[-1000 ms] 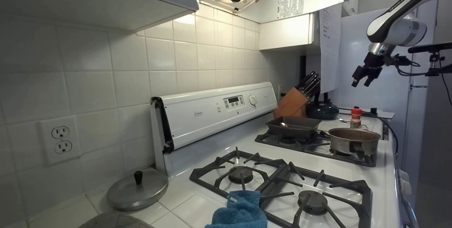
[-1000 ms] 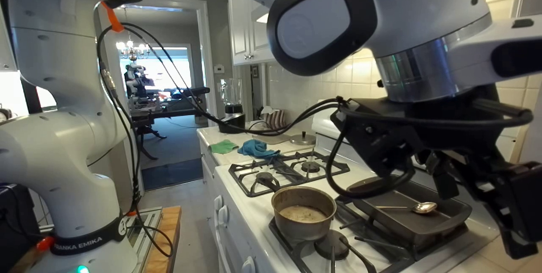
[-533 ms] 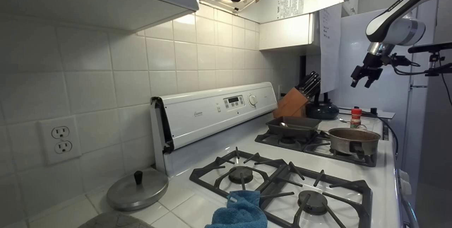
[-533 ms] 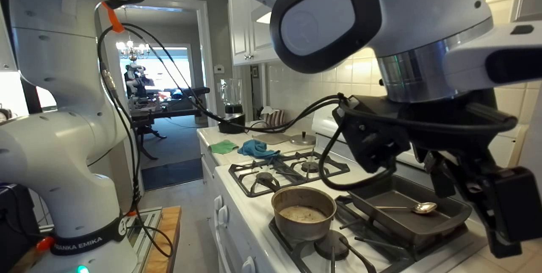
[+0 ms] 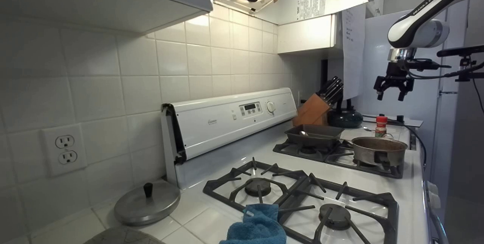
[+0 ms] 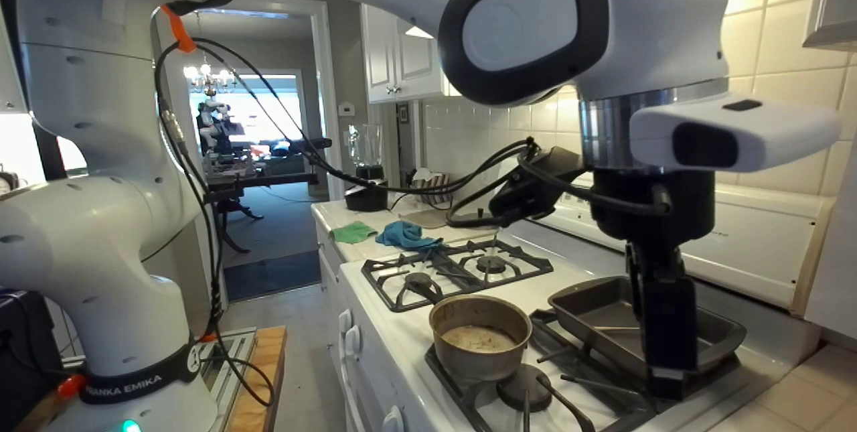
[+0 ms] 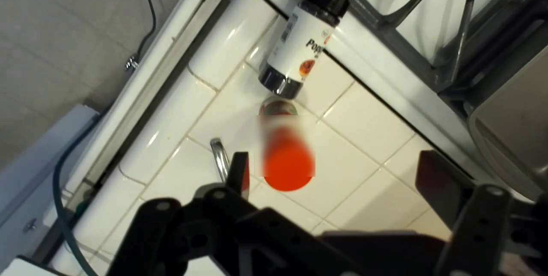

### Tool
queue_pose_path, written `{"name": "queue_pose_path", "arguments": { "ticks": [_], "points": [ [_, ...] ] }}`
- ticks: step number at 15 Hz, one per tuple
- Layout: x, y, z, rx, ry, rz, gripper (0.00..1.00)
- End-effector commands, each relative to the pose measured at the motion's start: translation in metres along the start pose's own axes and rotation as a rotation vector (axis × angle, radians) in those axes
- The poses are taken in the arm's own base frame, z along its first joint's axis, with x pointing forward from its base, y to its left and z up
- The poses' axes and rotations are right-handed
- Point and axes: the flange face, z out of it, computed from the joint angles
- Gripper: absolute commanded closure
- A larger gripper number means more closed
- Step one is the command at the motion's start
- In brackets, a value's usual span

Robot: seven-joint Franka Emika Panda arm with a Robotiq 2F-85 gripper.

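Two spice jars [image 7: 299,45], four burners [image 5: 335,216], one saucepan [image 6: 482,362], one baking pan [image 5: 312,138], one knife block [image 5: 311,111]

on white tiled counter [image 7: 364,126], labelled jar [image 7: 302,43], red-capped bottle [image 7: 286,152], metal utensil [image 7: 219,158]

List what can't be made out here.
Red-capped bottle: body blurred, wrist view.
Jar: lettering past "Popp" curves away, wrist view.
Metal utensil: one end hidden behind gripper, wrist view.
Dark pan: cut off at right edge, wrist view.
Hanging paper: writing too small, in an exterior view.
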Motion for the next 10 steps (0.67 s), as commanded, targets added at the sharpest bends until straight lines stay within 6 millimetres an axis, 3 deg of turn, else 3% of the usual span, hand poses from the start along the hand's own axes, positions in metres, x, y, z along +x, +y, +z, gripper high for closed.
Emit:
{"name": "queue_pose_path", "arguments": {
  "ticks": [1, 8, 10],
  "points": [
    [-0.009, -0.013, 0.012, -0.047, -0.099, 0.078, 0.00],
    [-0.015, -0.035, 0.060, -0.070, -0.170, 0.072, 0.00],
    [-0.018, -0.030, 0.058, -0.055, -0.166, 0.058, 0.00]
  ]
}}
